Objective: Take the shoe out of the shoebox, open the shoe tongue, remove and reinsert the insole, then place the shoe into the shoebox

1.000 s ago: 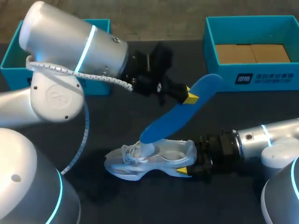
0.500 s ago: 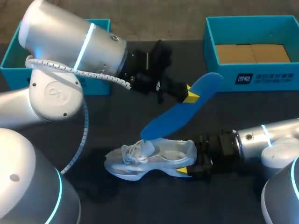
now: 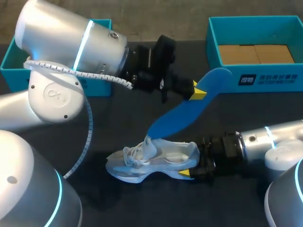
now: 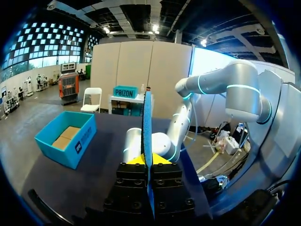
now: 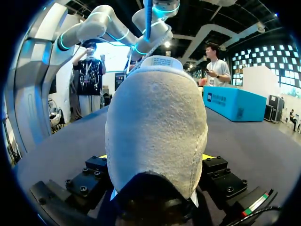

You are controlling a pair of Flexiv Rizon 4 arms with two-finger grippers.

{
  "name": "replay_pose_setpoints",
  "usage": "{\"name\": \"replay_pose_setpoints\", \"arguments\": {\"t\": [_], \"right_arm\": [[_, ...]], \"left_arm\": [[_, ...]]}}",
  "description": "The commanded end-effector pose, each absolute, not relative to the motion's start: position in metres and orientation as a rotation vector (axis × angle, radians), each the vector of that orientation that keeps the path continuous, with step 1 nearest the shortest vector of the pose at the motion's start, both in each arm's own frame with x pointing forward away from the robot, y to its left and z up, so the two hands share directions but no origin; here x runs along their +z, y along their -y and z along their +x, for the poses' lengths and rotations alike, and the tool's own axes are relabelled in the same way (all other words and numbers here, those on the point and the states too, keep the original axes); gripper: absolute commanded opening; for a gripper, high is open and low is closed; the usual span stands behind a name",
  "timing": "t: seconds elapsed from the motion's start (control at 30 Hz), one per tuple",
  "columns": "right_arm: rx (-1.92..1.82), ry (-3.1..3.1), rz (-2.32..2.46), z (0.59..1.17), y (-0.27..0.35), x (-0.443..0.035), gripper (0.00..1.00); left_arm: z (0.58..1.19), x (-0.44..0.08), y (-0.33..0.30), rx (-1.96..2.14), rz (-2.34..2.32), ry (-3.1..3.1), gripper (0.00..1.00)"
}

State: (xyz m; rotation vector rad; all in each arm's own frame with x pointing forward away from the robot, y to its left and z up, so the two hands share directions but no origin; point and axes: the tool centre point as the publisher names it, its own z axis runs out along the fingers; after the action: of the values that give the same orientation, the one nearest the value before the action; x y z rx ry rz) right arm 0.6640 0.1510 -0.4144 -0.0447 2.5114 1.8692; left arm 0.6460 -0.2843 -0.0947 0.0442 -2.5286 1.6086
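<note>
Nearest me, the shoe point(image 3: 151, 161) stands upright on the dark matte table point(image 3: 118, 118). It is a pale, translucent mesh trainer with a thick whitish sole and white laces. My right gripper point(image 3: 191, 164) comes in low from behind the shoe's heel and is clamped on it, a yellow tip on each side. In the right wrist view the heel fills the space between the fingers point(image 5: 208, 159), a rounded cap of fuzzy, suede-like cream fabric on the shoe point(image 5: 155, 127).

Rising from the shoe's opening is the insole point(image 3: 184, 113), a long, smooth, bright blue foam blade with rounded ends, slanting up and towards the heel side. Its lower end sits right at the tongue point(image 3: 148, 147); I cannot tell whether the two touch.

Above and beyond the shoe, my left gripper point(image 3: 196, 92) pinches the insole near its upper end. The left wrist view shows the insole point(image 4: 147, 122) edge-on as a thin blue strip, squeezed between the closed black fingers of that gripper point(image 4: 149, 162).

Farthest off, beyond the shoe's heel side, stands the shoebox point(image 3: 265, 78), open, with teal walls, square corners and a plain brown cardboard floor. Beyond the toe side, a second teal box point(image 3: 12, 64) shows partly from behind my left arm.
</note>
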Motion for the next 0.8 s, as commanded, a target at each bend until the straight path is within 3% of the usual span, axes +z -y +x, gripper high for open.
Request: {"name": "replay_pose_setpoints", "arguments": {"t": [0.03, 0.8], "right_arm": [[1.865, -2.513, -0.043, 0.663, -0.151, -0.414, 0.00], [1.865, -2.513, -0.043, 0.663, -0.151, -0.414, 0.00]], "left_arm": [[0.644, -0.090, 0.286, 1.650, 0.024, 2.499, 0.00], [0.628, 0.003, 0.262, 1.889, 0.069, 2.196, 0.00]]}}
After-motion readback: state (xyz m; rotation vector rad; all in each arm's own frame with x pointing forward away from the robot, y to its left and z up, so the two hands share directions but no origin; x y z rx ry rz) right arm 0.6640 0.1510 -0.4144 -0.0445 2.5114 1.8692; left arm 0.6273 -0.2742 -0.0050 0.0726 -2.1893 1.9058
